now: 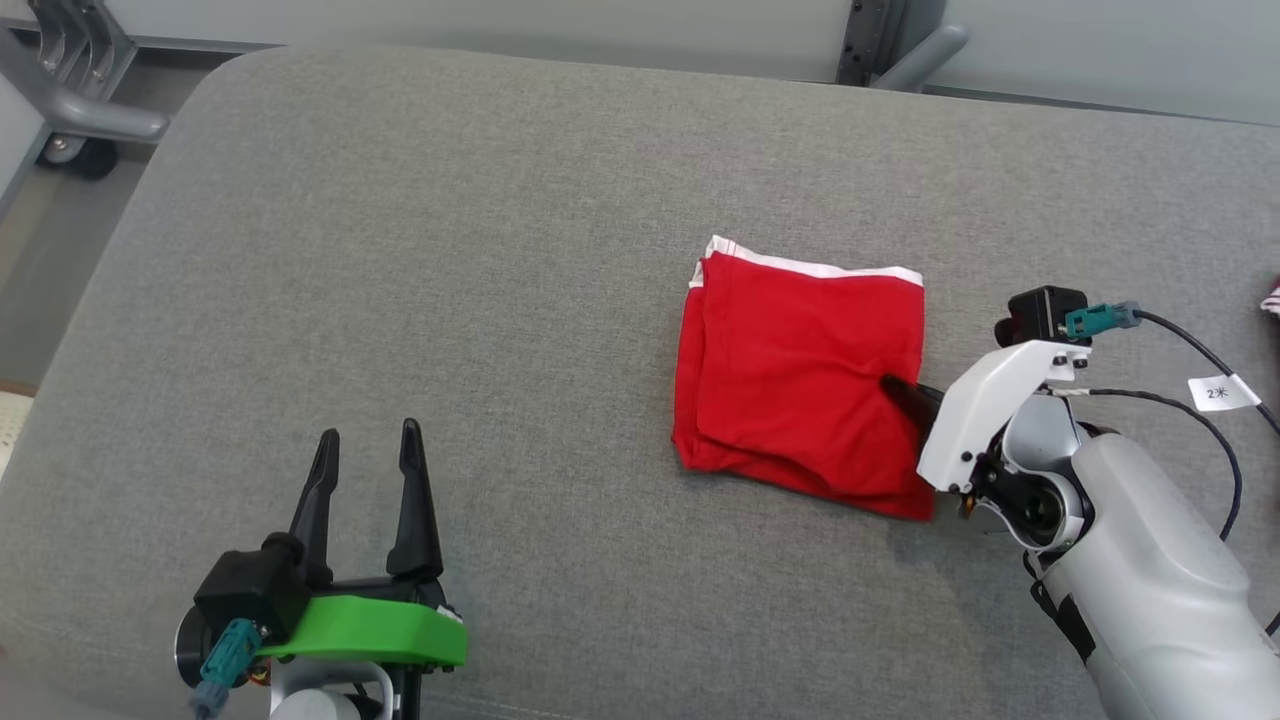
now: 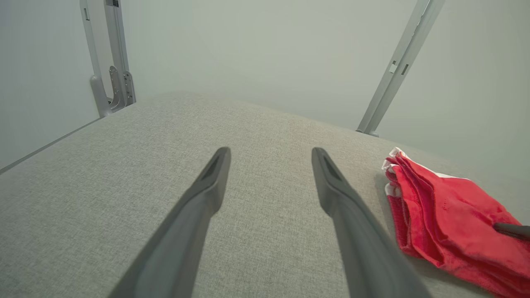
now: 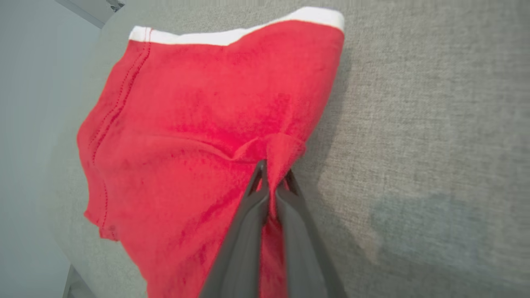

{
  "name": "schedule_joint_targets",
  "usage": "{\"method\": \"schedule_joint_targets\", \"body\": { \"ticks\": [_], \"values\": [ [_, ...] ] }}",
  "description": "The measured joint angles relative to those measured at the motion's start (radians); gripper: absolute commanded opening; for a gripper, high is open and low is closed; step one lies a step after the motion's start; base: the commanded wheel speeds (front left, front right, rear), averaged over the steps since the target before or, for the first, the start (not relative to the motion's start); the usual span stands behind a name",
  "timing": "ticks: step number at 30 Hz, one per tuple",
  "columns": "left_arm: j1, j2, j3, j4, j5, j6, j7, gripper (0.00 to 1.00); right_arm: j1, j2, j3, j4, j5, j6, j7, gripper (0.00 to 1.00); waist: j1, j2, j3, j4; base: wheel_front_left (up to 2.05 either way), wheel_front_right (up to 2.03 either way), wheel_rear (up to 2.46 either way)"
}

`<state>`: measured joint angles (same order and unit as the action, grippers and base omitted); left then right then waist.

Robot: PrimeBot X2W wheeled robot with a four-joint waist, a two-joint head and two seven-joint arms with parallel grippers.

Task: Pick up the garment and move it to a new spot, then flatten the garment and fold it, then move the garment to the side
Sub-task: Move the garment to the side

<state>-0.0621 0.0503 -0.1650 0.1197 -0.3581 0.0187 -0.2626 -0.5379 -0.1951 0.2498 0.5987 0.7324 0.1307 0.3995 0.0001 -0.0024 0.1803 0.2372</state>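
The garment (image 1: 800,370) is a red cloth with a white band along its far edge, folded into a rough square on the grey padded table (image 1: 450,300). My right gripper (image 1: 890,385) reaches in from the right and is shut on the garment's right edge; in the right wrist view a pinch of red fabric (image 3: 277,153) stands up between the closed fingertips of my right gripper (image 3: 273,178). My left gripper (image 1: 365,445) is open near the front left, apart from the cloth, with nothing between its fingers (image 2: 207,190). The garment (image 2: 447,215) lies to its right.
Grey metal frame posts (image 1: 880,40) and a wheeled leg (image 1: 70,150) stand beyond the table's far edge. A black cable with a white tag (image 1: 1222,392) trails from my right wrist. A bit of another cloth (image 1: 1272,300) peeks in at the right edge.
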Motion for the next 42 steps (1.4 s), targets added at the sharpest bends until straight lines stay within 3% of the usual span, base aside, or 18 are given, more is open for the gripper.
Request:
{"method": "schedule_joint_targets", "body": {
  "ticks": [11, 20, 33, 42],
  "values": [
    [0.023, 0.0, -0.002, 0.005, 0.026, -0.012, 0.0, 1.0, 0.018, -0.085, 0.112, -0.092, 0.053, 0.0, 0.007, 0.0, 0.0, 0.0, -0.03, -0.102, 0.0, 0.0, 0.0],
    [0.019, 0.0, -0.015, 0.006, 0.049, -0.024, 0.0, 1.0, 0.031, -0.168, 0.119, -0.152, 0.046, 0.0, 0.036, 0.0, 0.0, 0.0, -0.042, -0.268, 0.0, 0.0, 0.0],
    [-0.039, -0.001, -0.025, 0.026, 0.079, -0.046, 0.0, 1.0, -0.014, -0.174, 0.111, -0.175, -0.003, 0.0, 0.019, 0.0, 0.0, 0.0, 0.0, -0.479, 0.0, 0.0, 0.0],
    [-0.051, -0.001, -0.028, 0.036, 0.075, -0.049, 0.0, 1.0, -0.073, -0.168, 0.14, -0.167, -0.049, 0.0, -0.007, 0.0, 0.0, 0.0, 0.013, -0.507, 0.0, 0.0, 0.0]
  ]
}}
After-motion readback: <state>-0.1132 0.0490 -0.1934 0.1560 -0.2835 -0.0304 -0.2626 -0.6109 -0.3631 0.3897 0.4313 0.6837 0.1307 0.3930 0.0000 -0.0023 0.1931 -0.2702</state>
